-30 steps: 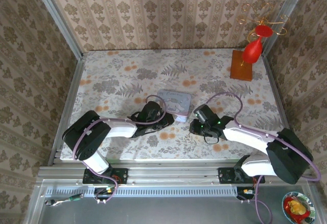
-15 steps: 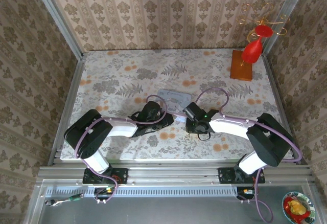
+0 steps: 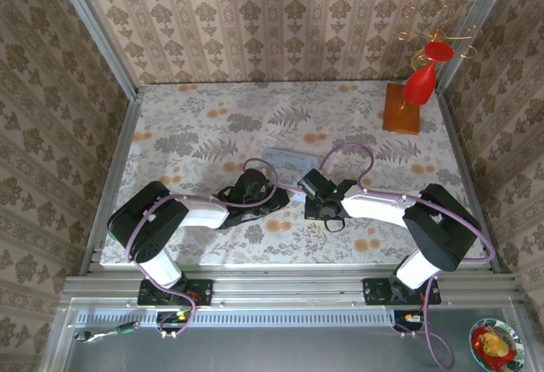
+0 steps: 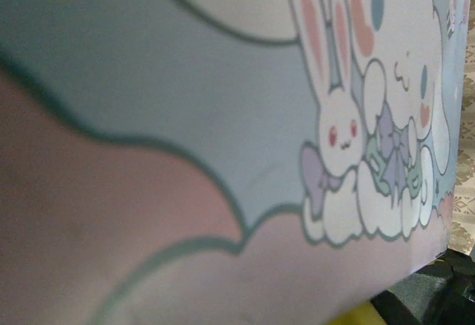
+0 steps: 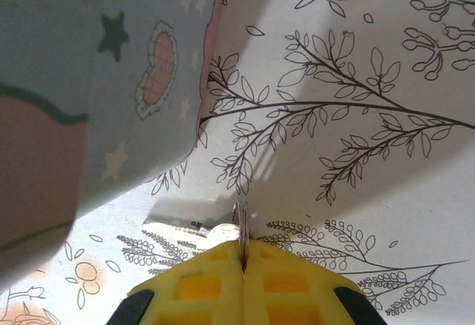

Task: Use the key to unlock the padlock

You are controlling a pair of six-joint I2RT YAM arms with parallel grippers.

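1. 2 arms meet at the near edge of the pale tin (image 3: 285,158) in the top view.
   - The left gripper (image 3: 255,187) lies low against the tin's left side, probably as a brace so the box cannot slide.
   - Whether that pincer is spread or pinching something I cannot tell.
   - The right gripper (image 3: 313,187) noses in from the right.
   - The padlock is too small, and too hidden between the 2 grippers, to pick out. I judge that it sits at the tin's near edge, where both tools point.

2. 1 surface dominates the left wrist view: the tin's printed face with its rabbit drawing, very close and blurred. That fits an arm pushed right up to it to hold it steady. Past the tin's lower right corner is a dark shape (image 4: 427,299); I cannot tell whether it is the lock or the other arm.

3. 2 yellow pads (image 5: 200,288) in the right wrist view are pressed together. They pinch a thin silvery ring seen edge-on, which I take to be the key's.
   - The key is held by this ring, not by the flat.
   - Just left of the ring a flat silvery part (image 5: 178,222) lies on the table (image 5: 356,154) under the tin's overhanging edge. I take it to be the key itself.
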